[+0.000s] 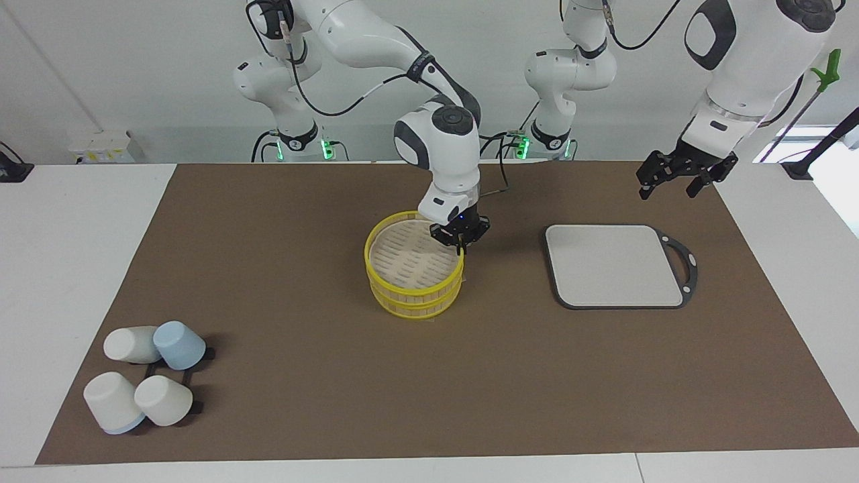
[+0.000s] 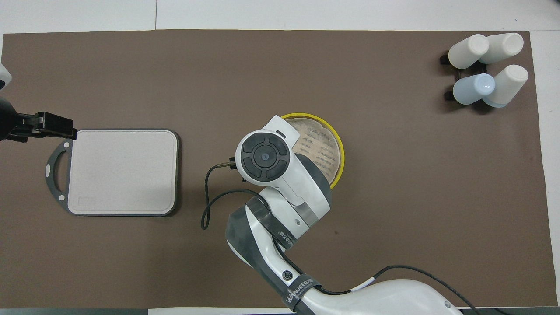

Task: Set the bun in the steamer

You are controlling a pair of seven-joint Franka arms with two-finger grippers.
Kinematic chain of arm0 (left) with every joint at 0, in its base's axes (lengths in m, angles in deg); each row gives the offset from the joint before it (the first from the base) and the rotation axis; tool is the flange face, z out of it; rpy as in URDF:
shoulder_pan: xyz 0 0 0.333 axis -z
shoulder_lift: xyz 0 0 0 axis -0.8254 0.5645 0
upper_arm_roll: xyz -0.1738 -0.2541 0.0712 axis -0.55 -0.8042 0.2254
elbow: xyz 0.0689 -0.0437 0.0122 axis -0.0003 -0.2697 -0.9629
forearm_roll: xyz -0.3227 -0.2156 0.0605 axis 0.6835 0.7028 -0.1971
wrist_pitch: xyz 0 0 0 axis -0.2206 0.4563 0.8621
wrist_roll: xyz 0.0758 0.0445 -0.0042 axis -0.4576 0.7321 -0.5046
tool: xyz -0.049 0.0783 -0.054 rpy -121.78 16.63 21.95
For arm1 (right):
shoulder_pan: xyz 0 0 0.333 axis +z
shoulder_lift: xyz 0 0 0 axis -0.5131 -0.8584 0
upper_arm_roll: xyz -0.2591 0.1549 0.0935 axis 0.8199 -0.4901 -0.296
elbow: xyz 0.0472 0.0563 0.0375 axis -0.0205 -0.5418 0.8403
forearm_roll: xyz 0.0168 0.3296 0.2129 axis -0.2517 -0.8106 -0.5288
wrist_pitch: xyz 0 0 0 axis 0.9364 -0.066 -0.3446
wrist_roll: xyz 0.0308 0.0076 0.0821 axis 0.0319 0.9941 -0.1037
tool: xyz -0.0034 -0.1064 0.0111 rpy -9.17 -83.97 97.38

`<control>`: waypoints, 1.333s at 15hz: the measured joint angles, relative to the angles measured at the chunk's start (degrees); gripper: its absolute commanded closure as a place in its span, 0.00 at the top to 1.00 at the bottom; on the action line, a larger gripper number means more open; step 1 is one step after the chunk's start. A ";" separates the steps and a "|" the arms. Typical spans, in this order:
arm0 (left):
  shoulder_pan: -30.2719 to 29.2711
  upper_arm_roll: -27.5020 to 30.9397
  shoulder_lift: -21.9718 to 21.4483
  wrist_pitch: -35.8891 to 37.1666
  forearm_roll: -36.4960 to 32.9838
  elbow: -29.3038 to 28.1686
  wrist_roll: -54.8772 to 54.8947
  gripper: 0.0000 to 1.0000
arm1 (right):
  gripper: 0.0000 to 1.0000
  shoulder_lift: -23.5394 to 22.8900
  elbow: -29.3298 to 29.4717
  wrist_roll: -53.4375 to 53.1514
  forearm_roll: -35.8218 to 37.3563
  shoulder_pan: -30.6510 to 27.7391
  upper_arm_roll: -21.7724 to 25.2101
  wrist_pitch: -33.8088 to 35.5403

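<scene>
The steamer [image 1: 416,298] stands mid-table with its slatted, yellow-rimmed lid [image 1: 409,258] on top; it also shows in the overhead view [image 2: 321,146]. My right gripper [image 1: 460,247] is at the lid's rim on the side nearer to the robots and toward the left arm's end, with its fingers closed together on the rim. In the overhead view the right arm's wrist covers that gripper. No bun shows in either view. My left gripper [image 1: 668,191] hangs open and empty in the air over the mat near the grey board's handle corner, waiting; it also shows in the overhead view [image 2: 57,127].
A grey square board [image 1: 611,265] with a black rim and handle lies beside the steamer toward the left arm's end [image 2: 122,170]. Several white and blue cups [image 1: 144,379] lie on a black rack at the right arm's end, farther from the robots [image 2: 488,72].
</scene>
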 measured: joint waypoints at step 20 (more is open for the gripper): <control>-0.03 0.21 -0.07 0.40 0.01 -0.01 0.01 1.00 | 1.00 12.31 7.64 16.83 0.09 -24.25 1.73 32.21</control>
